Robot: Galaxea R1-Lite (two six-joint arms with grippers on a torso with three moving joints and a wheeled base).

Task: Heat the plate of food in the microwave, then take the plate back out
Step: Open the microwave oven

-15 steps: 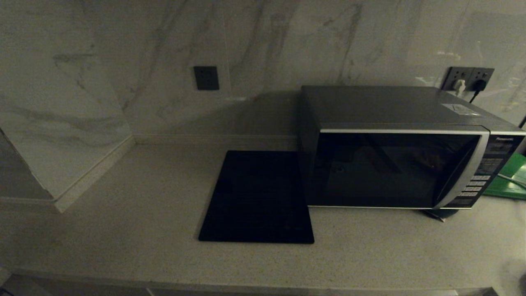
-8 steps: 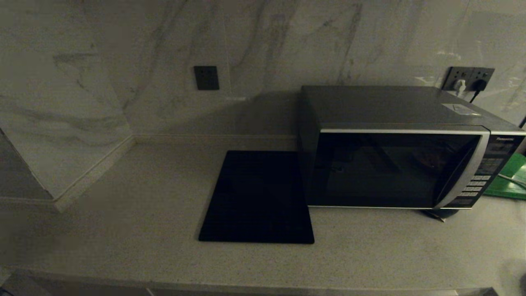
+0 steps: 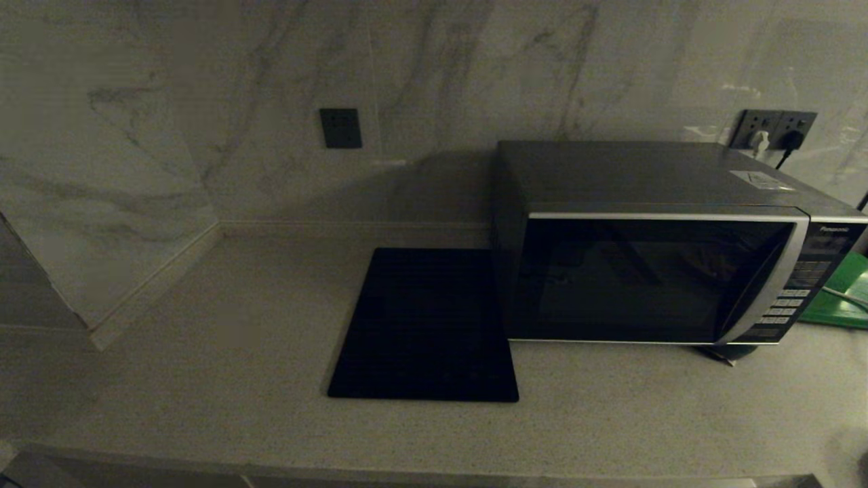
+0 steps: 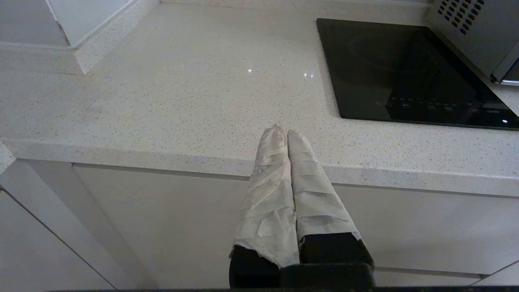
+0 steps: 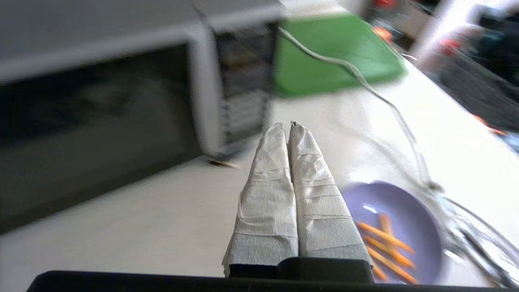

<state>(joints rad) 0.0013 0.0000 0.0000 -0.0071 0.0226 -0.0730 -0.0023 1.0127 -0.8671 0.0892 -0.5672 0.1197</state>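
The dark grey microwave (image 3: 651, 271) stands on the counter at the right with its black glass door closed; it also fills one side of the right wrist view (image 5: 101, 121). The pale lavender plate of food (image 5: 395, 227), with several orange sticks on it, lies on the counter beside my right gripper (image 5: 288, 126), which is shut and empty, hovering in front of the microwave's button panel (image 5: 243, 93). My left gripper (image 4: 282, 132) is shut and empty at the counter's front edge, left of the black slab. Neither gripper nor the plate shows in the head view.
A flat black slab (image 3: 427, 325) lies on the counter left of the microwave. A green board (image 3: 841, 291) sits right of it, with a white cable (image 5: 365, 85) running across toward the plate. Wall sockets (image 3: 773, 129) are behind the microwave. A wall ledge (image 3: 102, 271) bounds the left.
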